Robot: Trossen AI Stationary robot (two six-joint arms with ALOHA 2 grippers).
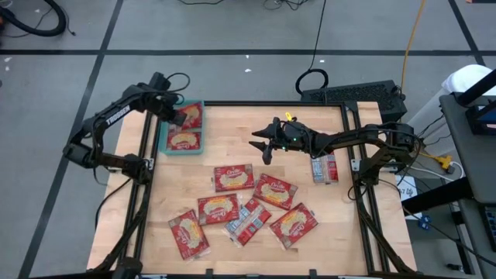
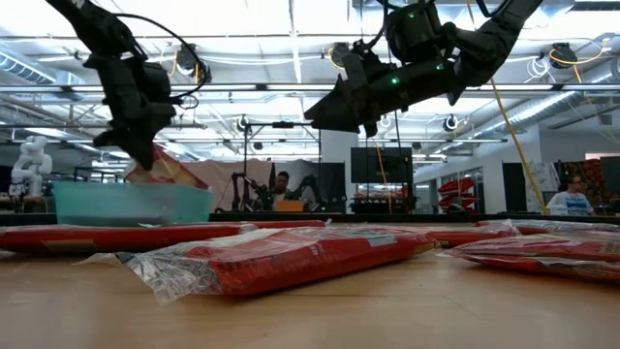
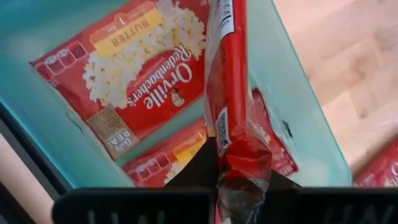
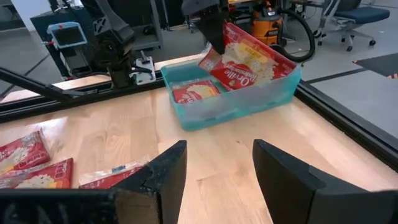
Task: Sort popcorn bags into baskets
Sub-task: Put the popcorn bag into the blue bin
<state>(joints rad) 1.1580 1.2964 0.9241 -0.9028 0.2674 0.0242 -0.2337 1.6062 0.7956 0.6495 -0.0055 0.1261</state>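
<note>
The teal basket (image 1: pixel 165 138) sits at the table's far left corner with two red popcorn bags (image 3: pixel 134 62) lying flat inside it. My left gripper (image 1: pixel 180 116) hovers over the basket, shut on a third red bag (image 4: pixel 249 62) that tilts down into it. Several more bags (image 1: pixel 235 177) lie flat on the table's near middle, one of them showing a silvery blue-and-white face (image 1: pixel 248 221). Another bag (image 1: pixel 324 167) lies alone toward the right edge. My right gripper (image 1: pixel 261 149) is open above the table's middle, pointing at the basket and touching nothing. My left gripper pinches the bag by its crimped clear end seam (image 3: pixel 239 186) between its two fingers (image 3: pixel 196 171). It comes from above, slanting down toward the basket. The bag hangs tilted and edge-on below the fingers. Its lower end (image 2: pixel 172 174) dips inside the basket's walls, above the flat bags.
The right gripper's open fingers (image 4: pixel 217 165) have bare wood between them and the basket (image 4: pixel 231 99). A black frame rail (image 4: pixel 348 118) runs along the table's edge. People and other robot stations (image 2: pixel 572 194) show in the room beyond.
</note>
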